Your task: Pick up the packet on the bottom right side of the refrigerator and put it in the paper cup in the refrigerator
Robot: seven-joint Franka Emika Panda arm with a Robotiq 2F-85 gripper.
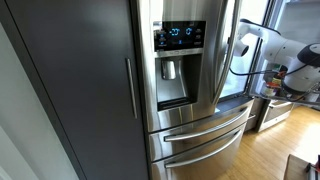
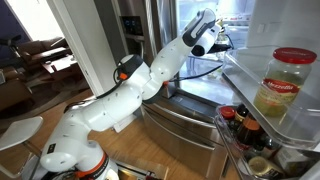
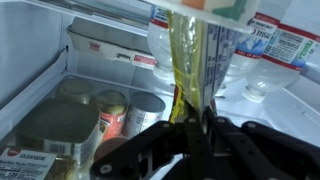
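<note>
In the wrist view the gripper (image 3: 197, 128) had its fingers (image 3: 228, 138) pinched on the near end of the packet (image 3: 195, 70), a yellowish translucent strip whose long axis rose upward from the fingertips. Its far end met what was probably the paper cup (image 3: 210, 8), above the fingers, so release likely needed only a short advance along that axis. Cans (image 3: 110, 115) lay to one side of the fingers and water bottles (image 3: 275, 45) to the other. The exterior views showed only the arm (image 2: 150, 80) inside the refrigerator (image 1: 200, 100); the packet and cup were hidden there.
</note>
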